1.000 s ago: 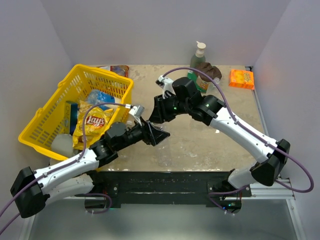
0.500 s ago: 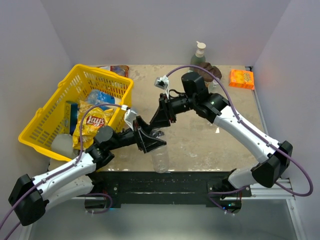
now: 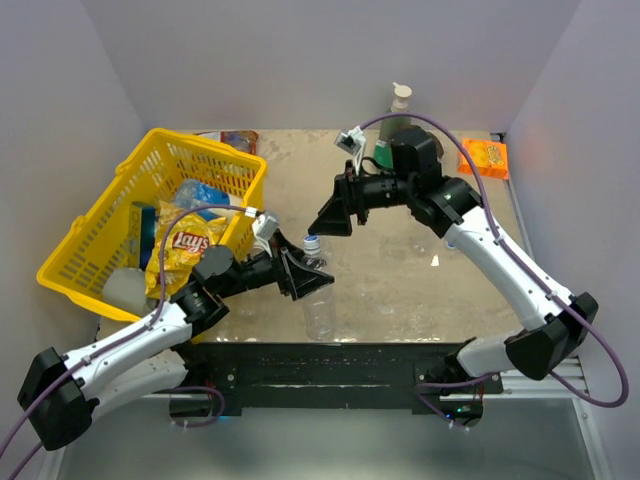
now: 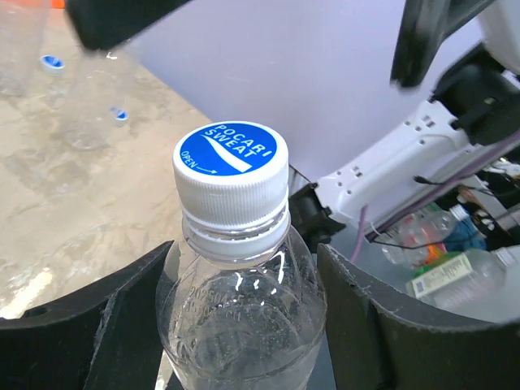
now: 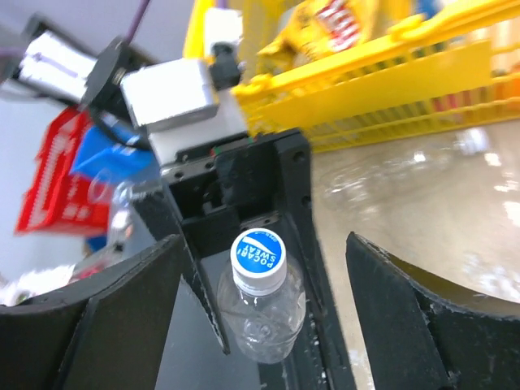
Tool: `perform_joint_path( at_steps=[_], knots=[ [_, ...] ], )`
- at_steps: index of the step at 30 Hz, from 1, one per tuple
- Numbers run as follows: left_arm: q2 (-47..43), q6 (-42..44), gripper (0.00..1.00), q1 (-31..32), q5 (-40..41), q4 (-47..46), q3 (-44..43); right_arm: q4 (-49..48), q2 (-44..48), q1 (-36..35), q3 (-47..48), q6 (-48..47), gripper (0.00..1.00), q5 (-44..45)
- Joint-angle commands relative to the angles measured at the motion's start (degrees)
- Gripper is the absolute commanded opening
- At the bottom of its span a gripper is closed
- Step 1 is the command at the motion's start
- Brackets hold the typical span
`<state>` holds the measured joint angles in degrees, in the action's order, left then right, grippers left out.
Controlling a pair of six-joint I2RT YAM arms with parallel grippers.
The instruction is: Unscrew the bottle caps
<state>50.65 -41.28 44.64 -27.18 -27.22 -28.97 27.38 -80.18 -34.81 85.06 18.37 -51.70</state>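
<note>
Bottle cap [image 4: 230, 162], blue-topped white, sits on the neck of the clear bottle [image 3: 320, 312] clamped in the left gripper [image 3: 305, 275] over the stained beige table [image 3: 400, 280], the right gripper [image 3: 335, 212] gaping wide just beyond it, plain pale walls [image 3: 330, 60] around.

Laboratory robot test cell.
Plain grey walls [image 3: 300, 60] enclose a stained tabletop [image 3: 390, 290]; a black mounting rail [image 3: 330, 375] spans the near edge.
</note>
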Motion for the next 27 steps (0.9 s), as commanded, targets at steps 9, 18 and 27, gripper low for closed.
perform_joint_path(
  at_steps=[9,18,27],
  knots=[
    [1.55,-2.93,0.20,0.53,17.42,10.26,-4.25,13.76,2.75,-2.45,7.93,6.85,0.65,33.23],
    [3.05,-4.60,0.20,1.59,18.65,8.94,-4.34,9.63,2.58,-8.61,4.24,11.16,0.43,35.36],
    [3.22,-4.51,0.19,1.85,19.09,9.21,-4.69,10.33,1.17,-9.93,3.72,11.16,0.39,35.36]
  ],
)
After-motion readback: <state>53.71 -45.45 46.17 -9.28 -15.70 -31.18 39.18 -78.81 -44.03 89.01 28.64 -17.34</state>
